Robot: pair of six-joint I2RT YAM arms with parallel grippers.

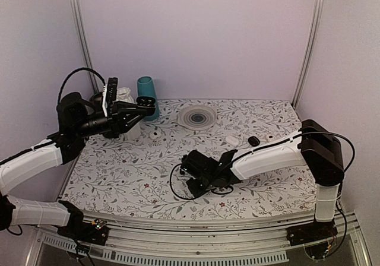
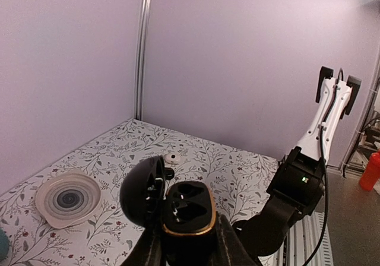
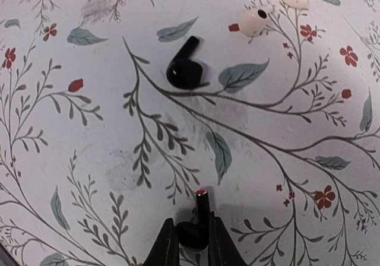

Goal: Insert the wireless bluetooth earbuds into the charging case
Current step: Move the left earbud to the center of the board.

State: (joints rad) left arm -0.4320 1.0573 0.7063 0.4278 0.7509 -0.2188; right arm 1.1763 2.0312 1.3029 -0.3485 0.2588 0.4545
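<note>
Top view: the left end effector [image 1: 145, 104] is seen up in the air, left of the ribbed dish [image 1: 184, 119], closed on the charging case [image 1: 148, 101]. A teal cup [image 1: 146, 92] is placed just behind it, also left of the dish; its contents cannot be told. The right end effector [image 1: 196, 186] is down at the floral worktop [image 1: 119, 177], in front of the dish. A white oval object [image 1: 232, 140] and a black knob [image 1: 253, 141] are laid right of the dish.

Left wrist view: the case is gripped between both fingers, with its lid [image 2: 144, 192] swung open toward the dish. Both wells [image 2: 187, 198] are seen unfilled.

Right wrist view: the fingers are closed on the held earbud [image 3: 201, 209], black, its red-tipped stem pointing up the picture. The loose earbud [image 3: 185, 70], also black, is left on the worktop, well apart from the held one. A white earbud-shaped piece [image 3: 256, 21] is seen beyond it.
</note>
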